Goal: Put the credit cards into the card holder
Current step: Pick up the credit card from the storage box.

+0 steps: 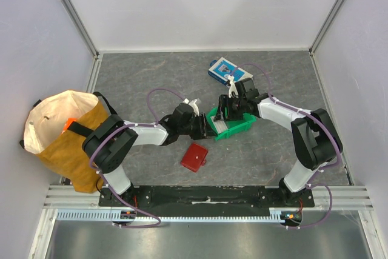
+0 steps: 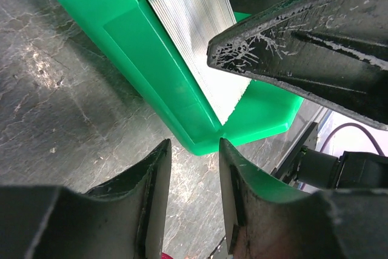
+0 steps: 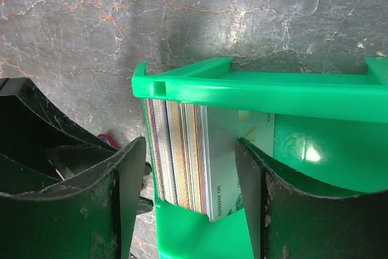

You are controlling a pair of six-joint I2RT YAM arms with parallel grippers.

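The credit cards stand on edge as a thick stack inside a green bin; they also show in the left wrist view. My right gripper is open and straddles the stack, one finger inside the bin's end wall, the other against the outermost pale card. In the top view it hangs over the bin. My left gripper is open and empty, just off the bin's corner, left of it in the top view. The red card holder lies closed on the table, nearer the bases.
A blue-and-white box lies behind the bin. A tan and white bag with something orange inside stands at the left wall. White walls close in the dark table on three sides.
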